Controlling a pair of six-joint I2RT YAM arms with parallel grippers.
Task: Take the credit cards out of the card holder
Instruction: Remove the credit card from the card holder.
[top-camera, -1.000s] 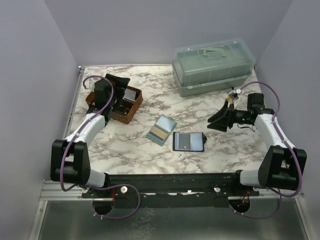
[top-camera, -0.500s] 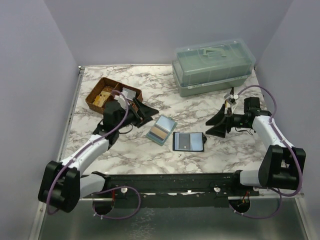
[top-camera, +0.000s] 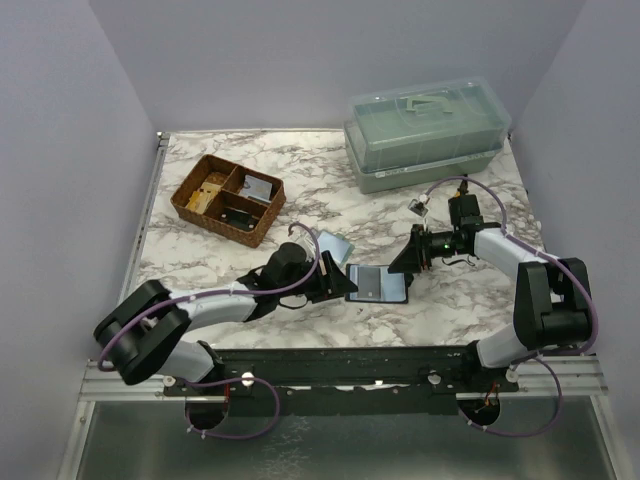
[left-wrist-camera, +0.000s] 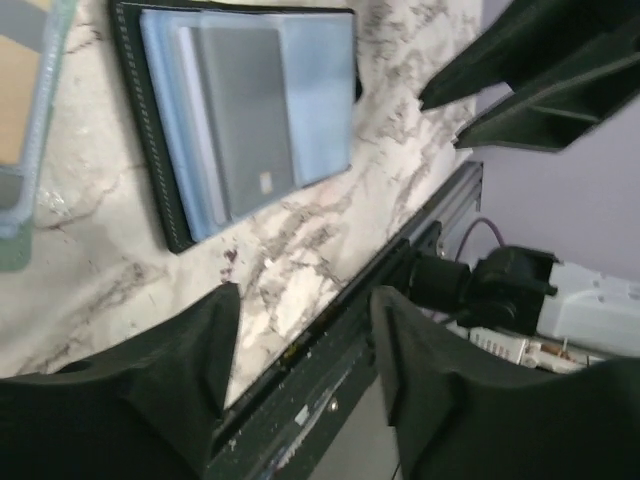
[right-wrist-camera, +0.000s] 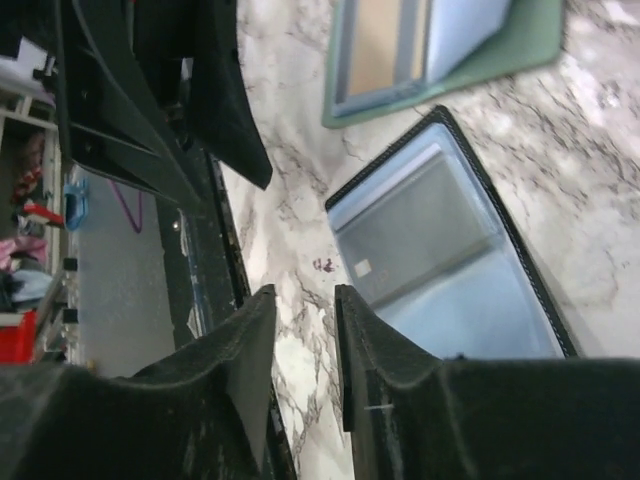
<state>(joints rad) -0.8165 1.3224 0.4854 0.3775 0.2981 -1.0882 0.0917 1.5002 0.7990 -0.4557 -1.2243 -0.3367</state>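
Observation:
The card holder (top-camera: 380, 285) lies open and flat near the table's front, a black frame with a blue-grey inside (left-wrist-camera: 250, 110) (right-wrist-camera: 450, 260). A grey credit card (left-wrist-camera: 245, 115) (right-wrist-camera: 420, 235) sits in its pocket among pale blue layers. My left gripper (top-camera: 335, 281) (left-wrist-camera: 305, 310) hovers low at the holder's left edge, open with nothing between its fingers. At the holder's upper right corner my right gripper (top-camera: 402, 262) (right-wrist-camera: 303, 300) is open only narrowly, with bare marble showing in the gap.
A pale green flat case (top-camera: 336, 245) with tan and blue panels lies just left of and behind the holder, partly under my left arm. A brown wicker tray (top-camera: 228, 200) stands at back left, a lidded clear storage box (top-camera: 425, 135) at back right.
My left arm swung from the wicker tray down to the holder's left edge, its jaws narrowing. My right gripper moved left to the holder's right corner and narrowed.

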